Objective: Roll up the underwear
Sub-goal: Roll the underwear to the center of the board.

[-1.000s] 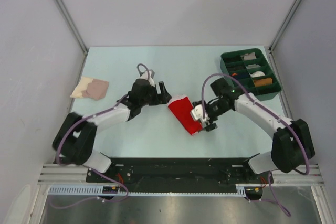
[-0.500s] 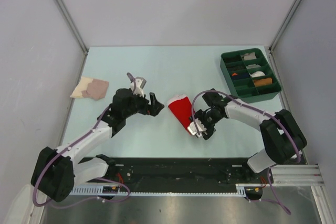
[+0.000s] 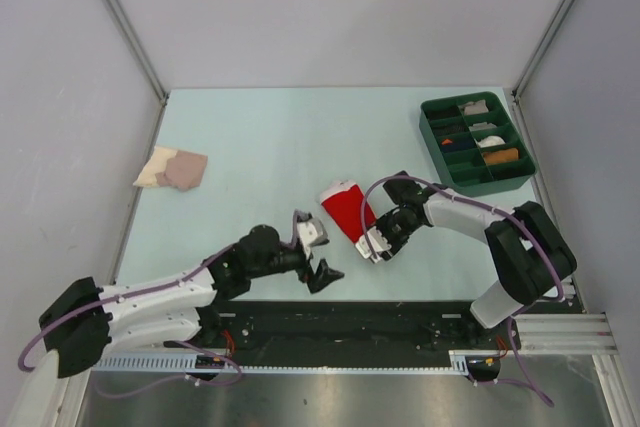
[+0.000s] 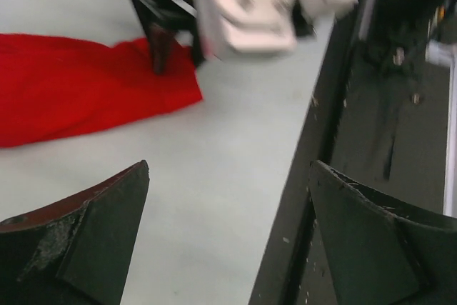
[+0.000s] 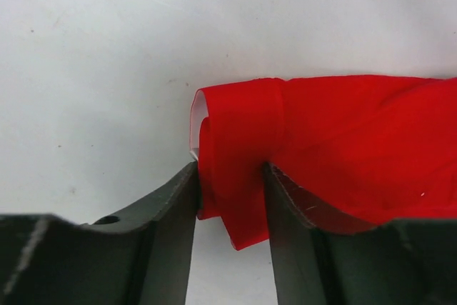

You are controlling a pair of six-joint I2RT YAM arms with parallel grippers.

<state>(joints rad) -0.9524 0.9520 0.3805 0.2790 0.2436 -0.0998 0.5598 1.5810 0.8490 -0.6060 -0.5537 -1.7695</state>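
On the pale green table (image 3: 250, 137), near centre, lies the bright red fabric underwear (image 3: 343, 207). The right gripper (image 5: 232, 183) is closing on its rolled end; the left gripper (image 4: 228, 208) gapes empty. A slipping pinch could let the roll spring loose.

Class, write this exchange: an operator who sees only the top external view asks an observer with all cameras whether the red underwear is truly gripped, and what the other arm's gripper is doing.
Operator: Is it gripped?
Observer: Not yet. The right wrist view shows the right gripper closing on a folded end of the small red fabric underwear.
Operator: Any trim visible?
Observer: A white edge shows inside that fold.
Operator: The other arm?
Observer: The left gripper is open and empty above the pale blue table.
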